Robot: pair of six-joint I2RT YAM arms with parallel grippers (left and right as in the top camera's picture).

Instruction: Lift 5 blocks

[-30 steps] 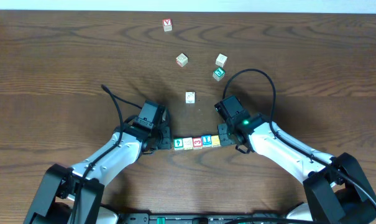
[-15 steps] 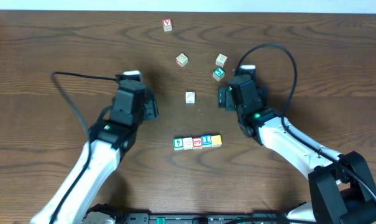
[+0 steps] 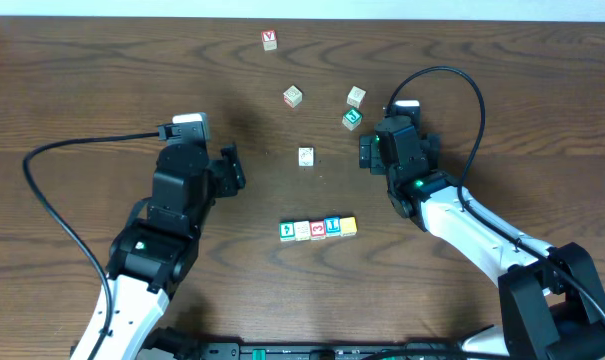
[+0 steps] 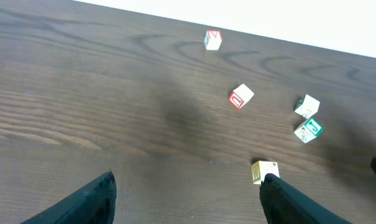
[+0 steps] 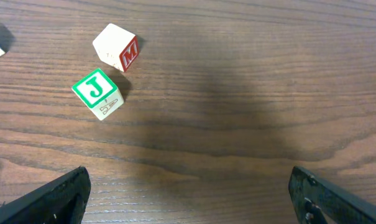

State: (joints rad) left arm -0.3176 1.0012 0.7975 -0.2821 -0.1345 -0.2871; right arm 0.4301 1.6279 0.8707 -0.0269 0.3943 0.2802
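Hovering above wooden table [image 3: 82,80], left gripper [image 3: 231,168] and right gripper [image 3: 368,152] both gape wide, empty. Five-block row [image 3: 318,228] lies between arms, touching neither. Cubes likely light, rigid, smooth-faced; best squeezed inward at green block [image 3: 287,230] and yellow block [image 3: 348,226].

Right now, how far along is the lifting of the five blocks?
Done: the five blocks are lined up, touching, in one row. In hand: nothing; left end effector and right end effector are open, apart from the row. Left: the row lies on the table, so the lift itself.
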